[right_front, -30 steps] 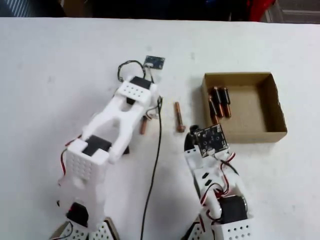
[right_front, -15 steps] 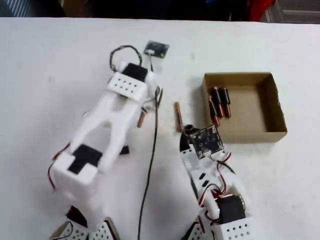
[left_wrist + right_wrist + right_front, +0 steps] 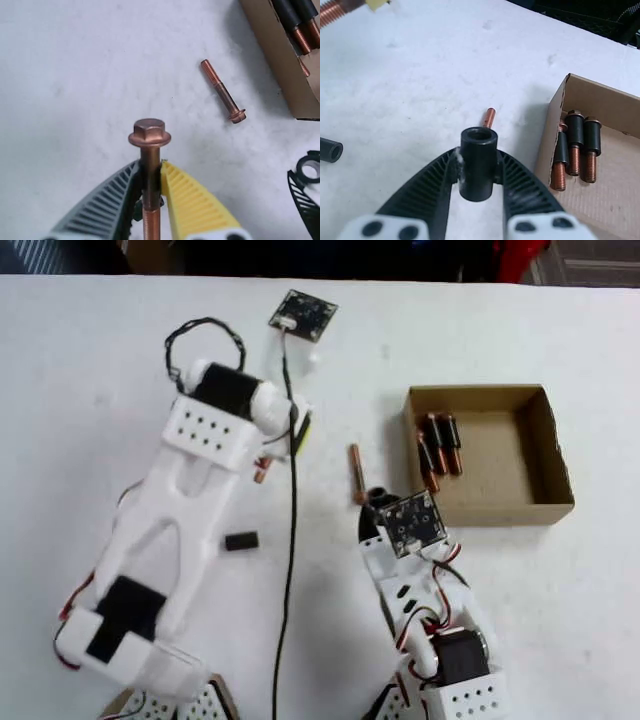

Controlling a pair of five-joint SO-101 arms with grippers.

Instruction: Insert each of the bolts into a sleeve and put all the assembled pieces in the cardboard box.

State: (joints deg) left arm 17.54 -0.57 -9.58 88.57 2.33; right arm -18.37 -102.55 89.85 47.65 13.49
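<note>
left hand (image 3: pixel 151 167) clamps bolt (image 3: pixel 149 135) | right hand (image 3: pixel 477 160) clamps sleeve (image 3: pixel 478 172) | cardboard box (image 3: pixel 500 512) rim seemingly close

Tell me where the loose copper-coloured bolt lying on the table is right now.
In the high view, the loose copper-coloured bolt lies flat on the white table, just left of the cardboard box and right beside the right tool.

Copper bolt (image 3: pixel 150 137), black sleeve (image 3: pixel 478 145), brown box (image 3: pixel 560 472), white bench (image 3: pixel 100 330); grey and yellow ribbing on left hand (image 3: pixel 151 165), black ribbing on right hand (image 3: pixel 477 160).
</note>
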